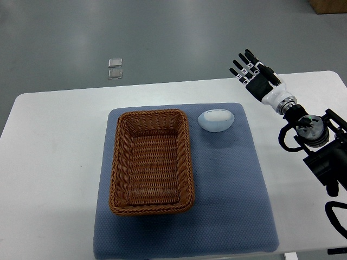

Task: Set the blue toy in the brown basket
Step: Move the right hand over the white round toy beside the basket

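1. The fingers (245,64) of the right hand (259,80) are spread and straight, released, grasping nothing; they point toward 11 o'clock, past the far edge of the tabletop (54,151).
2. The right arm (314,146) comes in from the right edge, at about 3 o'clock of the scene, its black joints over the white tabletop.
3. The blue toy (216,119), a pale, egg-shaped thing, lies on the blue mat (227,189) near the mat's far right part, at about 1 o'clock from the mat's middle.
4. The toy sits just beside the brown basket (152,161), off its far right corner, apart from the rim and outside it.
5. The basket is a woven rectangle standing on the left half of the mat, its inside holding nothing.
6. The hand is well apart from the toy, at about 2 o'clock from it.
7. Two small clear squares (115,68) lie on the grey floor (173,38) beyond the tabletop, at about 11 o'clock from the basket.
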Available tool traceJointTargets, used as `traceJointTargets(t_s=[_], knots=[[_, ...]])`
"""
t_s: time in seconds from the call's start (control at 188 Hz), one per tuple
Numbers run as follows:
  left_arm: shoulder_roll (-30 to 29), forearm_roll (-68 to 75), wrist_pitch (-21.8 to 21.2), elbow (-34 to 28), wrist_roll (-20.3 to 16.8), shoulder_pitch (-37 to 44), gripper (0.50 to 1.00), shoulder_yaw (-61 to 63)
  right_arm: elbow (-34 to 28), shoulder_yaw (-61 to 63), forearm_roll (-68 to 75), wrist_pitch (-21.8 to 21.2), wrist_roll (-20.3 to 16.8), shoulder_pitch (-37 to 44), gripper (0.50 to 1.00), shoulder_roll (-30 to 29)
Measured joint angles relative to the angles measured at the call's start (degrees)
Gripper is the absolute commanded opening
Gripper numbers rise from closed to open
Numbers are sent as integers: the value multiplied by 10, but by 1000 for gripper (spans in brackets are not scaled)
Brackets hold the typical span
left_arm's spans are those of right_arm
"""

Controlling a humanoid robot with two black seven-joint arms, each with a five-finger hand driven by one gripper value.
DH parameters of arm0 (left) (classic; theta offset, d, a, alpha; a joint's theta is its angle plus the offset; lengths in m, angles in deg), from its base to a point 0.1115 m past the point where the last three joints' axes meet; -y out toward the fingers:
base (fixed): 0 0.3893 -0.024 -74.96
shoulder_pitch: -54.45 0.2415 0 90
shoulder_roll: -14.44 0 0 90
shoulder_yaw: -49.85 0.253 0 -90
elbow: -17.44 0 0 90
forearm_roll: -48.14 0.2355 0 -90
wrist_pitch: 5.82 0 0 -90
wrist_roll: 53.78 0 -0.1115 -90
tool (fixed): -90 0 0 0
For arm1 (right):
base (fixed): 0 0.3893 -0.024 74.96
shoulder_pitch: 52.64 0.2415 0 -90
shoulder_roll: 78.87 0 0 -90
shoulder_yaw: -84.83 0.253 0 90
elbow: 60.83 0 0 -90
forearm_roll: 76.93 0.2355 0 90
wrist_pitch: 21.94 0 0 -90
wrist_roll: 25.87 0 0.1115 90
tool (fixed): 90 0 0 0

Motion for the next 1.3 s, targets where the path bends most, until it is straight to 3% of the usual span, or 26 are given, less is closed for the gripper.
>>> traceJointTargets(t_s=[0.462,0.643,0.77,0.893,1.041,1.164,1.302], knots=[[0,0,7,0,0,-1,1000,1,-13,-12,-9,0,-4,5,932,3],[0,0,4,0,0,-1,1000,1,-48,-63,-64,-1,-25,49,932,41],[0,0,1,1,0,-1,1000,1,-79,-155,-178,-11,-52,108,930,89],[0,0,0,2,0,1,1000,1,-127,-258,-328,-53,-68,181,932,149],[0,-1,0,-2,5,1,1000,0,-200,-408,-503,-112,-140,296,930,191],[0,-1,0,-2,6,1,1000,0,-212,-512,-544,-112,-195,374,932,183],[0,-1,0,-2,6,1,1000,0,-213,-570,-549,-88,-219,408,930,166]])
